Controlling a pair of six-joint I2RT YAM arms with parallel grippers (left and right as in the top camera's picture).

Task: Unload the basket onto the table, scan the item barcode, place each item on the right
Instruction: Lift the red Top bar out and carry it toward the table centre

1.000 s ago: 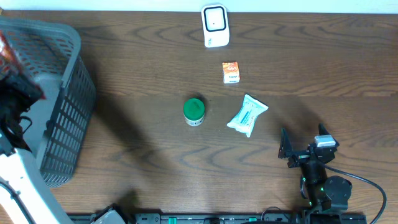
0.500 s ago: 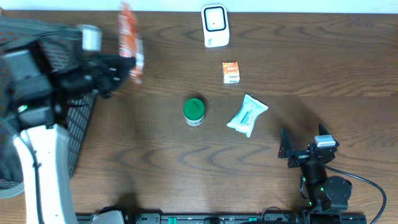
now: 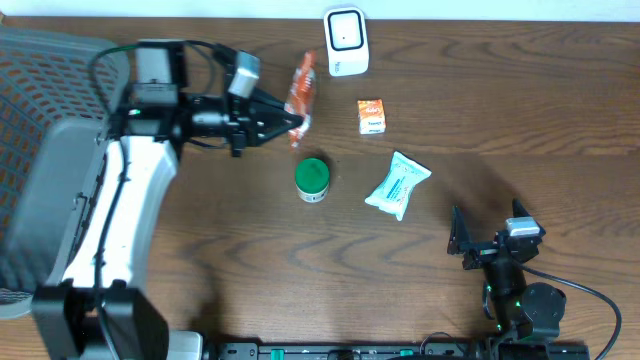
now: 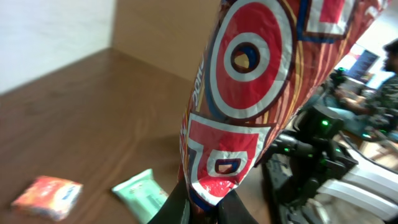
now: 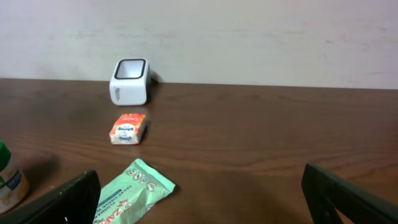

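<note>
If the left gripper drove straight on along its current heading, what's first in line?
The left gripper, shut on the snack packet, points toward the small orange box; that looks first in line. Height is unclear from overhead, so it may pass above it.

Left jaws clamped, right jaws spread.
</note>
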